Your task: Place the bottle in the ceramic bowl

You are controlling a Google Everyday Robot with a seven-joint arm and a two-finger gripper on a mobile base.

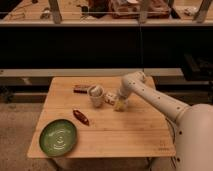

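Note:
The ceramic bowl (pixel 58 137), a wide shallow green dish with a lighter ringed centre, sits at the table's front left corner. My gripper (pixel 118 103) is down at the table top near the middle, just right of a white cup (pixel 95 95). A small pale object (pixel 110 98), which may be the bottle, lies between the cup and the gripper, touching or almost touching it. My white arm (pixel 150 96) reaches in from the right. The gripper is far from the bowl, to its upper right.
A reddish-brown oblong object (pixel 81 117) lies between the cup and the bowl. A dark flat bar (pixel 81 89) lies behind the cup. The wooden table (pixel 125 135) ends at the left and front. A dark counter with railing stands behind.

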